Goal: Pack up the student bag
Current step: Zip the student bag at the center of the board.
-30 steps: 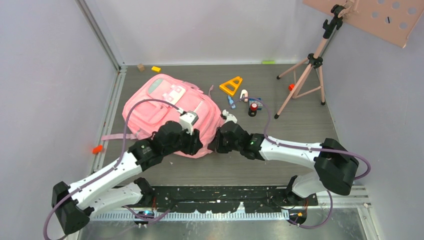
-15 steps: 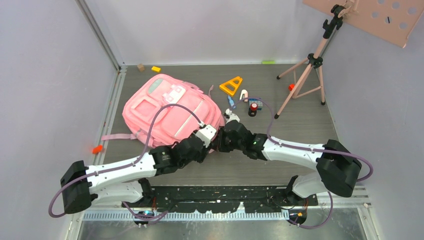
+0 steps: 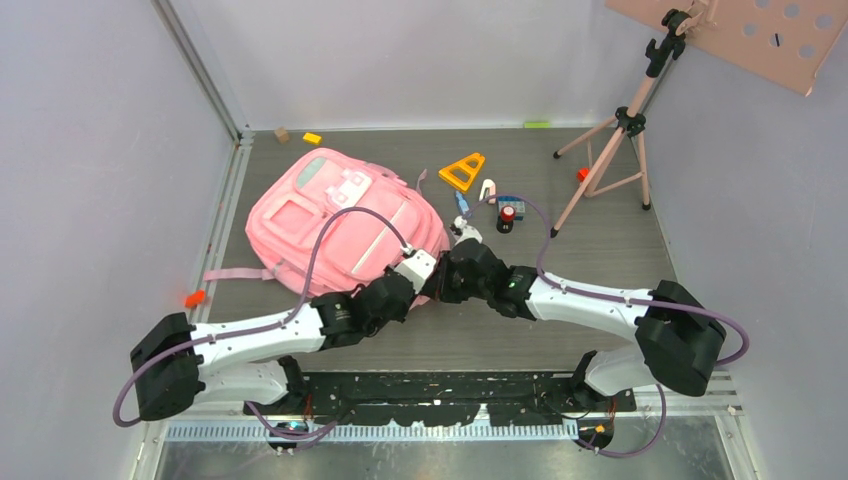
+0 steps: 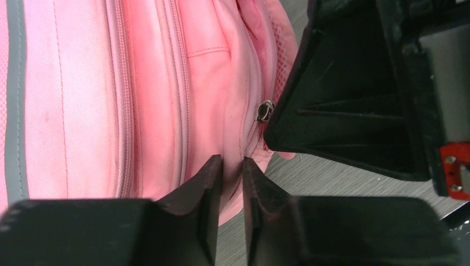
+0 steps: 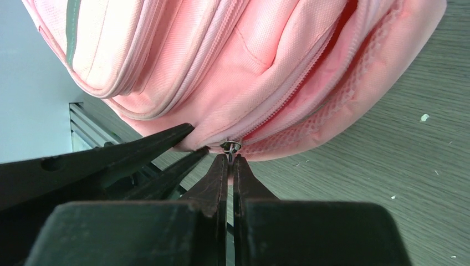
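Note:
The pink student bag lies flat on the table, its near right corner pointing toward both arms. My left gripper sits at that corner. In the left wrist view the left gripper is shut on a fold of the bag's pink fabric beside the zip. My right gripper meets the same corner from the right. In the right wrist view the right gripper is shut on the metal zipper pull at the end of the bag's side zip.
Right of the bag lie an orange triangle, a white piece, a blue item and a red-and-black item. A pink tripod stands at the back right. An orange bit lies at the left rail.
My left arm came down at the bag's near right corner, and its jaws narrowed onto the fabric. The right gripper stayed shut at the zip.

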Tool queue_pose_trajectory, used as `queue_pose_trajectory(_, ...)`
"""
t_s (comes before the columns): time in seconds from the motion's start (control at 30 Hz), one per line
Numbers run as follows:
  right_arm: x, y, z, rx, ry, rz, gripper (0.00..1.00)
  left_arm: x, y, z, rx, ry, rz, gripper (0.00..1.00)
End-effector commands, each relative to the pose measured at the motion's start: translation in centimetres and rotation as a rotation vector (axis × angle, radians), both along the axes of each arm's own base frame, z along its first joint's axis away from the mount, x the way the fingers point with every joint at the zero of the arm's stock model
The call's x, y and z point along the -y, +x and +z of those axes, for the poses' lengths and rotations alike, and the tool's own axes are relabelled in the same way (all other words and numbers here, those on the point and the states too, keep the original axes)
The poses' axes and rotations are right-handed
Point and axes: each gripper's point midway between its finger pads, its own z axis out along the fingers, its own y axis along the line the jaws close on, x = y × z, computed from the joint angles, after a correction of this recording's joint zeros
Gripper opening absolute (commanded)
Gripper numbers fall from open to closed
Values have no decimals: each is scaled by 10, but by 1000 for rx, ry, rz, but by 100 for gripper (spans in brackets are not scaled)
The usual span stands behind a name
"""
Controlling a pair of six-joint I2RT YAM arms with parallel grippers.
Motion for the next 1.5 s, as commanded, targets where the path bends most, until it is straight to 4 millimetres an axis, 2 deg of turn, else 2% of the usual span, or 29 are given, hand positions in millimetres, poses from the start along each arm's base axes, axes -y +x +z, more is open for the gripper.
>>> queue_pose_trajectory(0.0, 0, 18, 30, 88, 30, -36, 0, 3, 2, 4, 26, -55, 9, 12)
queue_pose_trajectory(0.07, 3, 20, 29, 96, 0, -39, 0, 0, 2, 7, 38, -53, 15, 0)
queue_pose_trajectory(0.2, 13, 27, 28, 120, -71, -63, 0, -9, 0, 6, 31, -19, 20, 0)
queue_pose_trajectory(0.4, 29, 47, 38, 187, -209, -109, 0, -22, -3, 9, 42, -38, 54, 0)
queue_pose_trajectory(0.53, 41, 59, 42, 195, -220, -138, 0, -30, -4, 15, 49, -46, 75, 0)
queue_pose_trajectory(0.9, 61, 94, 30, 212, -314, -172, 0, -52, -8, 35, 62, -21, 111, 0)
queue_pose_trajectory(1.03, 64, 105, 24, 210, -331, -180, 0, -60, -11, 43, 49, -41, 142, 0)
queue_pose_trajectory(1.27, 69, 124, 21, 194, -309, -194, 0, -87, -16, 62, 59, -114, 246, 0)
queue_pose_trajectory(1.47, 57, 127, 26, 197, -267, -126, 0, -106, -21, 77, 74, -168, 294, 0)
